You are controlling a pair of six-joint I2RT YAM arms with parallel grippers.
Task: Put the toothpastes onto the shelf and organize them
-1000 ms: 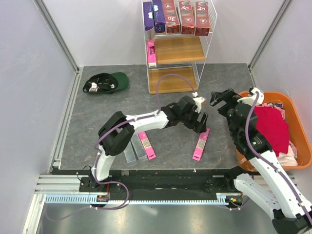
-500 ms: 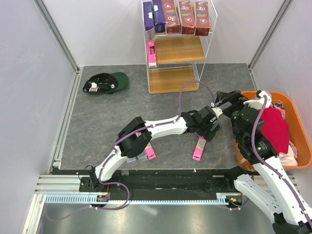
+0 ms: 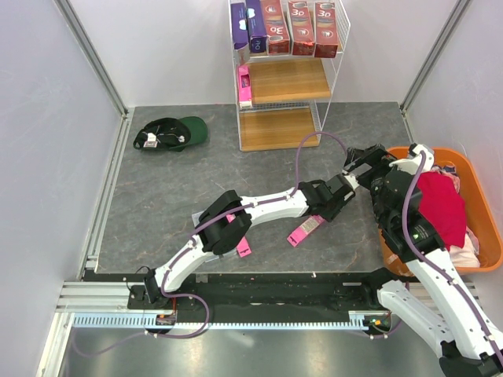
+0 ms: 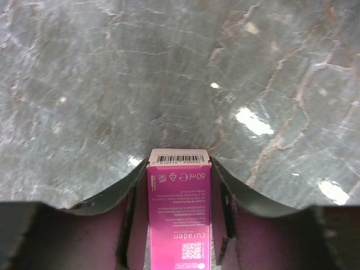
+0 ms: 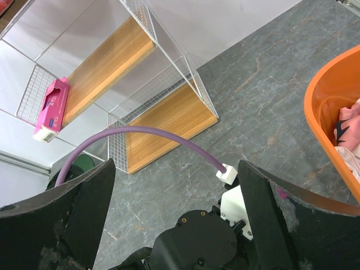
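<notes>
My left gripper (image 3: 319, 215) is shut on a bright pink toothpaste carton (image 3: 303, 230) and holds it slanted just over the grey floor. In the left wrist view the carton (image 4: 180, 214) sits squarely between both fingers (image 4: 129, 185), barcode end forward. My right gripper (image 3: 357, 161) hangs open and empty just right of the left wrist; its wrist view looks down on that wrist (image 5: 197, 239). The shelf (image 3: 326, 59) carries purple and dark red cartons (image 3: 287, 27) on its top board and one pink carton (image 3: 244, 85) on the middle board. Another pink carton (image 3: 244, 248) lies on the floor, partly under the left arm.
A green cap (image 3: 170, 133) lies at the far left of the floor. An orange basket (image 3: 489, 236) with red cloth stands at the right beside the right arm. The left arm's purple cable (image 3: 314, 141) loops up in front of the shelf's bottom board (image 3: 275, 129).
My left gripper has shut on the pink carton, which has turned from lying lengthwise to slanted and shifted slightly left. The right arm has barely moved.
</notes>
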